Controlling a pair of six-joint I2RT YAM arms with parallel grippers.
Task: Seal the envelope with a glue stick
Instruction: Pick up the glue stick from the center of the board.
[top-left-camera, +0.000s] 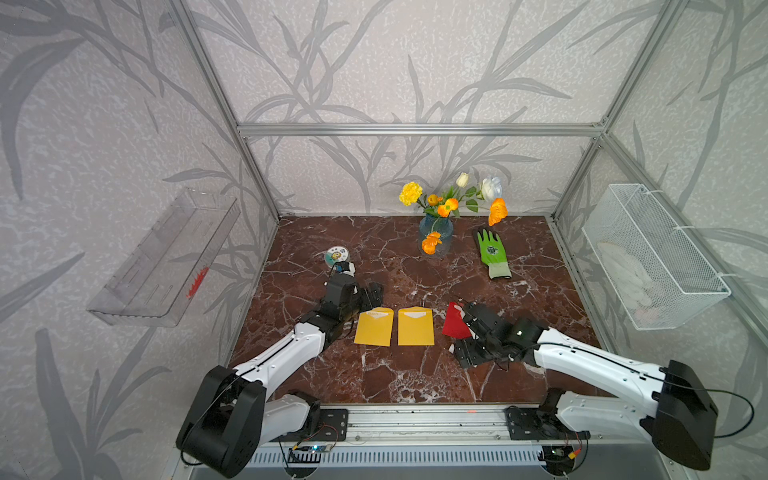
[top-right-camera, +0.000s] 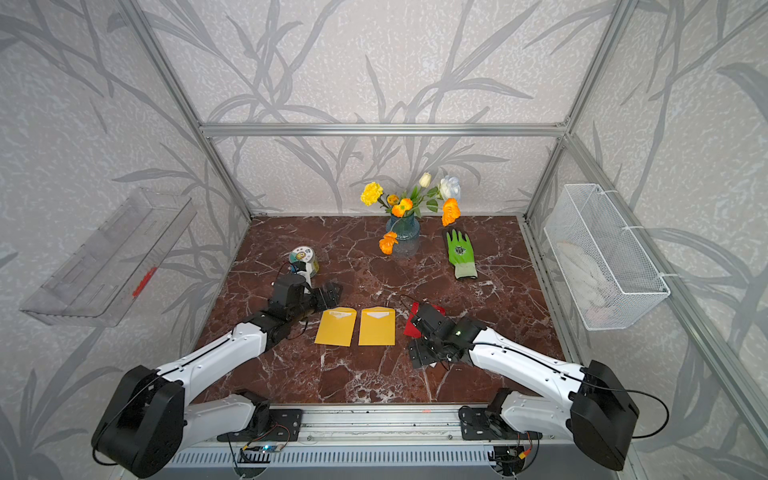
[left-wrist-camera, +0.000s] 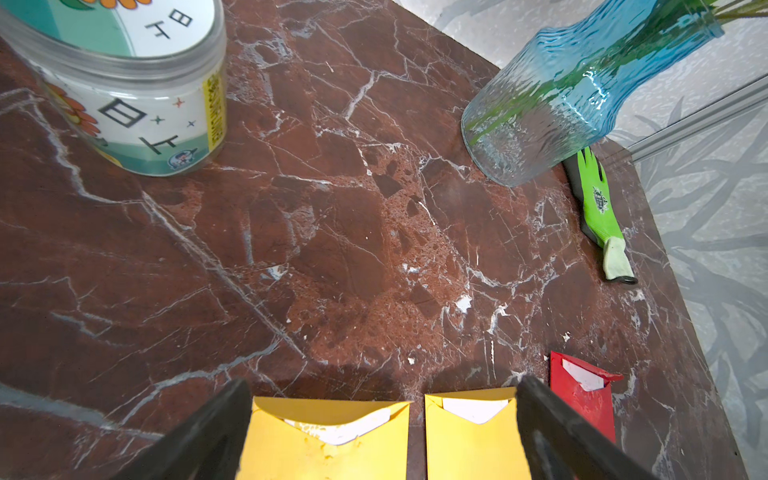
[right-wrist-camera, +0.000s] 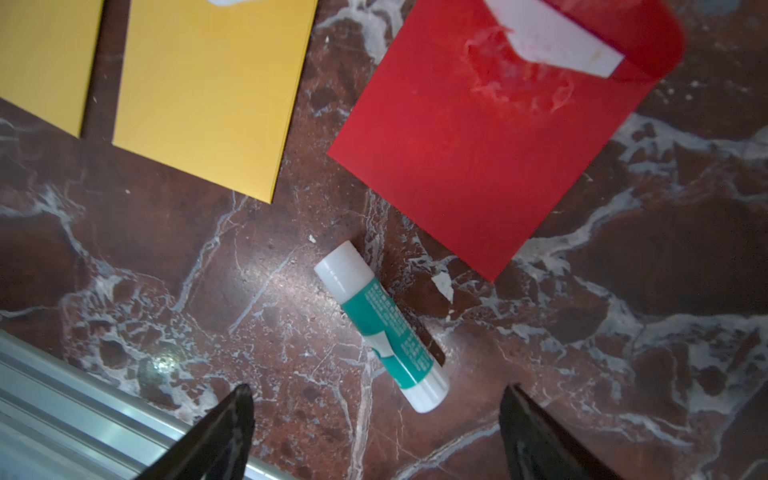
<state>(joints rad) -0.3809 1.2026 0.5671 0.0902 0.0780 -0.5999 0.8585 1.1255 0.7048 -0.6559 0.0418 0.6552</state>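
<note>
The glue stick (right-wrist-camera: 380, 328), white with a teal-green label and white cap, lies flat on the marble just ahead of my right gripper (right-wrist-camera: 377, 388). That gripper is open and nothing sits between its fingers. A red envelope (right-wrist-camera: 478, 137) with its flap up lies beyond the stick. In both top views the right gripper (top-left-camera: 459, 336) covers the stick, beside the red envelope (top-left-camera: 454, 326). Two yellow envelopes (top-left-camera: 374, 328) (top-left-camera: 416, 326) lie side by side, flaps open. My left gripper (left-wrist-camera: 384, 381) is open, held above the far ends of the yellow envelopes (left-wrist-camera: 328, 440) (left-wrist-camera: 469, 436).
A round labelled jar (top-left-camera: 337, 255) stands behind the left arm. A blue glass vase (top-left-camera: 435, 235) with flowers and a green glove (top-left-camera: 492, 253) are at the back. A wire basket (top-left-camera: 652, 257) hangs on the right wall and a clear shelf (top-left-camera: 166, 257) on the left wall.
</note>
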